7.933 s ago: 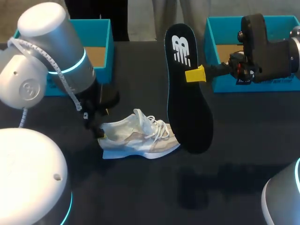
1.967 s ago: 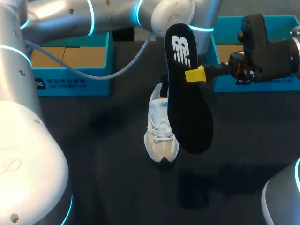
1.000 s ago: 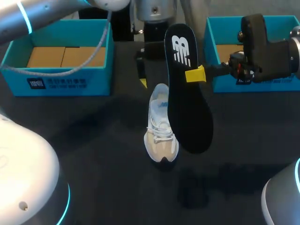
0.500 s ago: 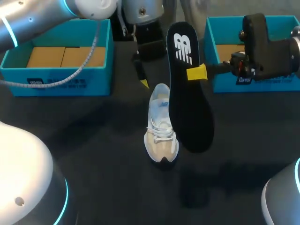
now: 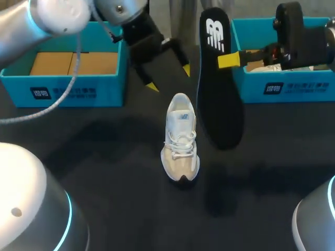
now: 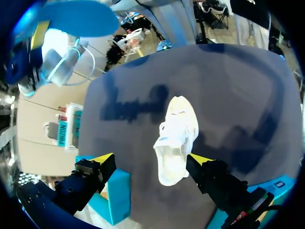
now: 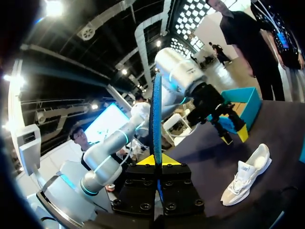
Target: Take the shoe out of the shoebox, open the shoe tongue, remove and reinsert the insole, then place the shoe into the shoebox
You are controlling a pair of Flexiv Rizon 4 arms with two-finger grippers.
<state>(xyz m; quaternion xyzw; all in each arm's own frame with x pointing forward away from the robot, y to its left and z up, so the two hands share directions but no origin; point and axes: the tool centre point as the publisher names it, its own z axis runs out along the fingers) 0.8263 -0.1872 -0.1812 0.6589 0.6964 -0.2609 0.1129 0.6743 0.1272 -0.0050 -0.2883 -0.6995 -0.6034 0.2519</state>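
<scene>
The insole (image 5: 220, 104) is pinched high by the right gripper (image 5: 229, 60) — the shoe (image 5: 180, 138) is left free for the wide-open left gripper (image 5: 168, 78).

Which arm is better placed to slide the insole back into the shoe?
Right. The right gripper is shut on the insole, held up beside the shoe; the left gripper is open and empty.

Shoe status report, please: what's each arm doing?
Left jaws open, above shoe. Right jaws shut on insole, held aloft. Shoe upright on table, nothing blocking.
</scene>
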